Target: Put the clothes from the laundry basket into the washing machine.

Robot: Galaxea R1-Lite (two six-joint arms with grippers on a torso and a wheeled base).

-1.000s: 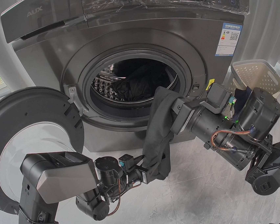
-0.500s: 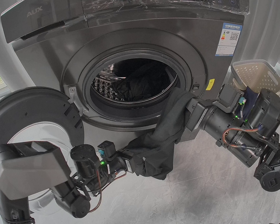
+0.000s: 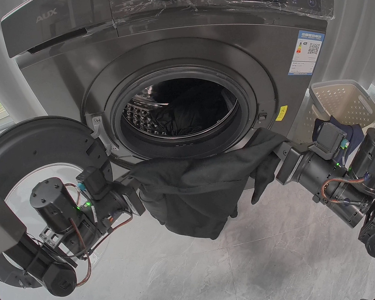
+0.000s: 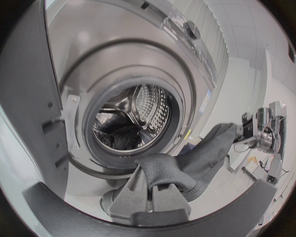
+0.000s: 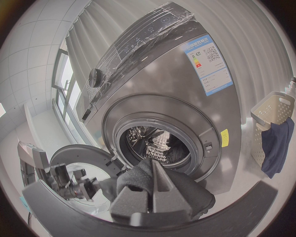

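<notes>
**Black garment held taut by both grippers under the washer's mouth**

Nearest to us, the left gripper (image 4: 150, 185) is clenched on one end of a black garment (image 3: 191, 187). The cloth bunches over its fingers, so we cannot see the tips. The right gripper (image 5: 148, 179) grasps the other end in the same way, with fabric folded over its fingers.

Between them the garment stretches across the front of the washing machine (image 3: 176, 38). Its upper edge runs along the lower rim of the round opening, and we cannot tell whether it touches the rim. The middle sags in a pouch above the grey floor (image 3: 253, 274).

The door (image 3: 32, 147) stands swung open on the robot's left. The left arm partly covers it.

Inside the drum (image 3: 141, 113) lie dark clothes (image 3: 188, 110). Their outlines are lost in shadow, so we cannot count them.

Farthest off, the laundry basket (image 3: 345, 96) stands beside the machine's right side. A navy cloth (image 5: 276, 145) hangs over its front rim. The right arm hides the lower part of the basket in the head view, and we cannot make out its inside.
</notes>
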